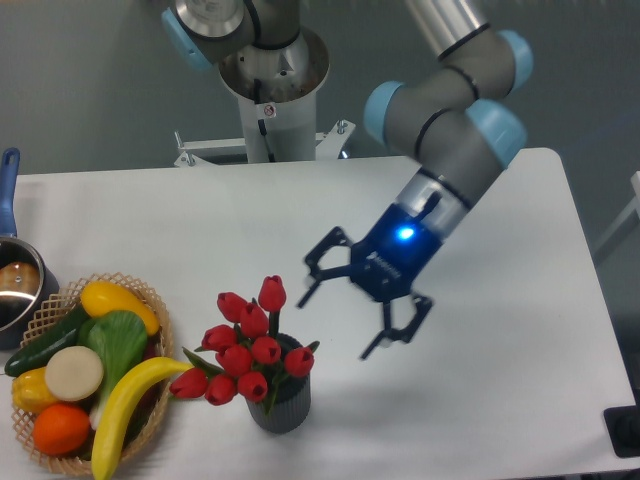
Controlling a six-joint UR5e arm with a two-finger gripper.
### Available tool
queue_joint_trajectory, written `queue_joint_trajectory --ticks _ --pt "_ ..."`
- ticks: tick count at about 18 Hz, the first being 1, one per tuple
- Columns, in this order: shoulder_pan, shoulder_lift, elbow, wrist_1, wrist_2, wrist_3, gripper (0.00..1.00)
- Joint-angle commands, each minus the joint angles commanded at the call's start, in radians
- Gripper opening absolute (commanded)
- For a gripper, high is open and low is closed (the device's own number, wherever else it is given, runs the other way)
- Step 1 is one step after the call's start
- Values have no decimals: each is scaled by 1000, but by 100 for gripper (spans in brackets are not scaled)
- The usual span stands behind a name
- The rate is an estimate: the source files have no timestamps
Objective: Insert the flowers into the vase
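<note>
At the vase: flowers stand in the vase, buds leaning out over its left rim toward the basket.
Vase position: on the table, just right of the basket, upright.
Gripper: gripper hangs up and right of the vase, jaws spread wide, holding nothing, clear of the buds.
Step in hand: judged to be withdrawal; lift away from the vase on the right, avoiding the tall bud, so the bunch is not tipped.
Hidden: stems inside the vase; seating depth cannot be confirmed.
Cut off: pot beyond the basket, at the left edge.
</note>
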Motion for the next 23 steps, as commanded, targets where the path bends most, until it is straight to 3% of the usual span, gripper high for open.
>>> queue_joint_trajectory --ticks 4,10,14,17,20,23 --pt "8 -12 71 0 255 67 100" --pt "6 -21 98 -9 589 130 100" --pt "-50 -51 120 -28 839 140 100" --pt "-31 -58 98 -40 875 208 100" --pt "47 -55 28 -44 881 336 100" --pt "68 -52 11 -54 881 362 100"
